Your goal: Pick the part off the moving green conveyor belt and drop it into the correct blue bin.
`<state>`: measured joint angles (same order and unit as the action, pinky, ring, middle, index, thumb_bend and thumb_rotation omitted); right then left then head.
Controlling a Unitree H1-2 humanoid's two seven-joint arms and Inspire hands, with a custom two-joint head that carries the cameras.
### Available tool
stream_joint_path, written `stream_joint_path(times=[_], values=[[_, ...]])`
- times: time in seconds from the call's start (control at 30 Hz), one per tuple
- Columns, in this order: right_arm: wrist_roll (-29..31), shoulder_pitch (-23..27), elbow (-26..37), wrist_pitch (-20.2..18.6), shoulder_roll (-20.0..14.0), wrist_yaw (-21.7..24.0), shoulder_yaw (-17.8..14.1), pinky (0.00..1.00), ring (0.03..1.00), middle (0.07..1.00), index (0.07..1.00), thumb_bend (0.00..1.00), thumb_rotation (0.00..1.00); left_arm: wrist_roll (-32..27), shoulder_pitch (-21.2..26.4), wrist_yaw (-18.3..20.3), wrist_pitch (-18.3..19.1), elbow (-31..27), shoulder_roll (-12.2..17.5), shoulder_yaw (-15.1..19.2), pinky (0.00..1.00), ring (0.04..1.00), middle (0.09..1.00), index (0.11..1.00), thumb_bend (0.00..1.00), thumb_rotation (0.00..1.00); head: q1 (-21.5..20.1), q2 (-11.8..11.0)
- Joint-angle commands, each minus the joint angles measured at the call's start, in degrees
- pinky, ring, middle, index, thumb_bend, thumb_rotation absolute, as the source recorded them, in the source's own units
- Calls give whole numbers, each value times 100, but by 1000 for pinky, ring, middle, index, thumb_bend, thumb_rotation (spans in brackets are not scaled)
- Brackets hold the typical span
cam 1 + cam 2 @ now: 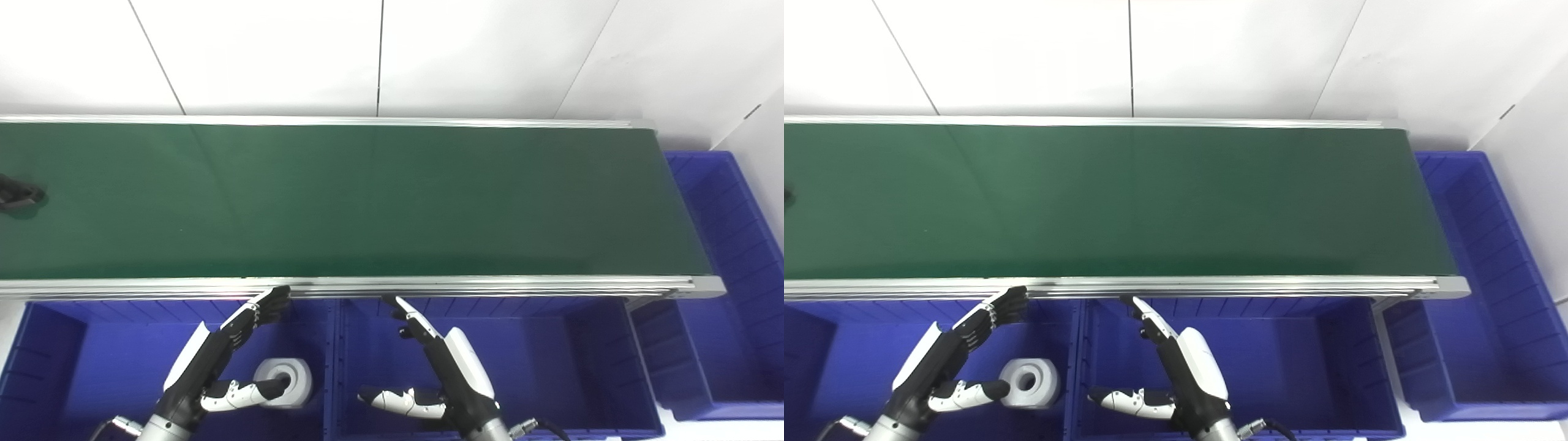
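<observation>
The conveyor belt (343,196) in front of me is a dark green sheet, smooth with a soft sheen that catches pale reflections. Its side rails (429,285) look like brushed, silvery metal with long grooves. The bins (539,367) below are blue plastic, slightly glossy, their walls moulded with ribs. In the left bin lies a white part (288,380), smooth and matt like plastic. My left hand (214,361) and right hand (441,367) wear glossy white shells over black, matt fingers (272,303). A dark part (18,195) at the belt's far left is too small to judge. The wall (380,55) behind is of smooth white panels.
</observation>
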<state>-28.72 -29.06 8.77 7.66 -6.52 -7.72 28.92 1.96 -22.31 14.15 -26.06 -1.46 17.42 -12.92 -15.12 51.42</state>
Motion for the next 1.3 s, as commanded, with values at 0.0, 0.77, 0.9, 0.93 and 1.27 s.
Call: stream_joint_path(times=[0.0,0.77,0.9,0.93,1.27], values=[[-28,-65,241,330,5,83,90,784,890,934,934,825,485,40,-136,-229,-87,-229,136,18,849,874,886,884,842,639,-8,-14],[-16,-102,231,317,-107,252,-206,816,947,996,1000,857,490,883,151,-2894,-87,165,1162,-1736,803,846,871,873,848,682,-37,-100],[-50,-79,223,298,-133,313,-233,805,948,1000,1000,863,490,999,288,-3396,-87,221,1385,-2204,809,850,876,880,856,688,18,-142],[-20,-75,236,262,-151,367,-240,803,948,1000,1000,864,488,1023,335,-3494,-87,216,1451,-2333,810,850,877,881,856,689,37,-136],[94,-157,288,256,-203,577,-282,837,973,1000,1000,881,434,1099,691,-4213,-87,234,1779,-3096,848,884,902,903,861,664,103,-202]])
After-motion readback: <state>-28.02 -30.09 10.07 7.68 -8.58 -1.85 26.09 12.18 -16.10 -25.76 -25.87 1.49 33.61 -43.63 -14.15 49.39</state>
